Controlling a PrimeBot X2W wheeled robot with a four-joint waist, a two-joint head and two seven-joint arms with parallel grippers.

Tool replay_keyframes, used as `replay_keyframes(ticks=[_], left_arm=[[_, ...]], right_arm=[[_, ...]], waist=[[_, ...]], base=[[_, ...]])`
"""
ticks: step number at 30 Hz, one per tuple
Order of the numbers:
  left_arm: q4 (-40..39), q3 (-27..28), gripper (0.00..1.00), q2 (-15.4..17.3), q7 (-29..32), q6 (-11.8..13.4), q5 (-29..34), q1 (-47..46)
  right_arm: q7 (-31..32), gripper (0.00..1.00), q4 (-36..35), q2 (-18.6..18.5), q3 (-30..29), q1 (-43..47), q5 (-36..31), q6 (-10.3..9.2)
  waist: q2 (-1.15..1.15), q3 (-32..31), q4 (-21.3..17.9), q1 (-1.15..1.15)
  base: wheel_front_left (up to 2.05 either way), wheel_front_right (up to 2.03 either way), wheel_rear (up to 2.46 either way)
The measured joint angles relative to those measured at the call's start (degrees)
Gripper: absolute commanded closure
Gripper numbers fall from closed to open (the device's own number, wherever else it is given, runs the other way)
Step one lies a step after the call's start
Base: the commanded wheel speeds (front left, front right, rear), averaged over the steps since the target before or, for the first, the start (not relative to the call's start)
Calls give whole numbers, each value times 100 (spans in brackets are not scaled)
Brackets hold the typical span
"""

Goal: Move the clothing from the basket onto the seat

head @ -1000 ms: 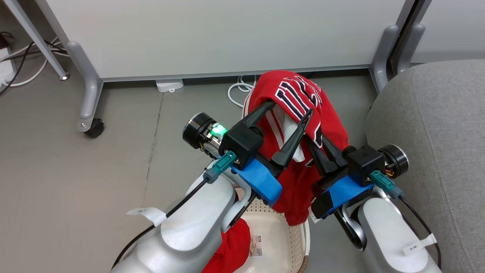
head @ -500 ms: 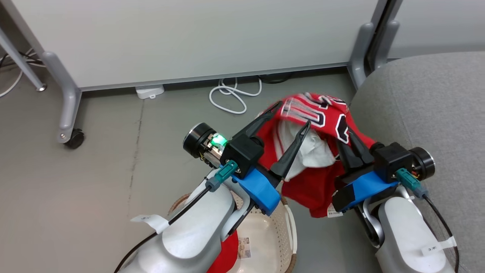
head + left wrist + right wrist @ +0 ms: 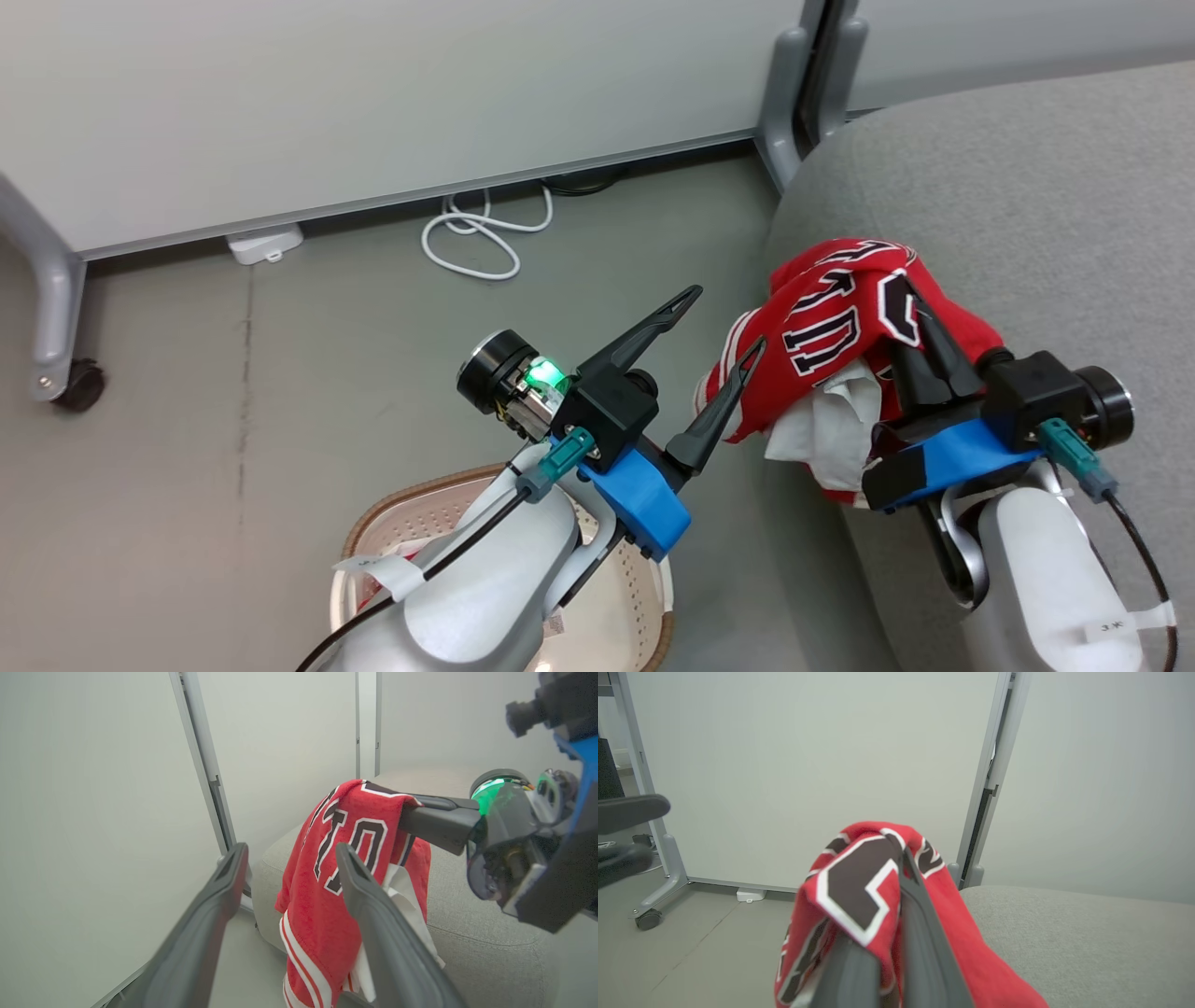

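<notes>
**Seat** (image 3: pixel 1027 187): grey upholstered surface filling the right of the head view, its rounded edge meeting the floor (image 3: pixel 280 373).

**Basket** (image 3: pixel 401 490): cream perforated body with a brown rim. It stands on the floor near the seat's edge, partly covered by the left forearm.

**Red garment** (image 3: pixel 840 327): out of the basket and held bunched over the seat's rounded edge, block lettering outward and white lining exposed. Its striped hem hangs down. It hangs from the right gripper, not yet laid on the upholstery.

**Right gripper** (image 3: pixel 920 322): fingers pressed together on the garment's upper fold.

**Left gripper** (image 3: pixel 728 317): fingers spread apart, holding nothing, just beside the hem.
</notes>
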Motion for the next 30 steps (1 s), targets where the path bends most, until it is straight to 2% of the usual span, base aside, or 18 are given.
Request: replay_keyframes(ticks=[18, 30], left_arm=[[-212, 10, 0, 153, 0, -89, 305, 123], [-291, 24, 0, 187, 0, -121, 424, 125]], right_arm=[[0, 100, -625, -2, -772, 398, -244, 0], [0, 100, -865, -2, -1213, 639, -248, 0]], waist=[[0, 246, -955, 0], [0, 407, -1347, 0]], base=[[0, 0, 0], [0, 0, 0]])
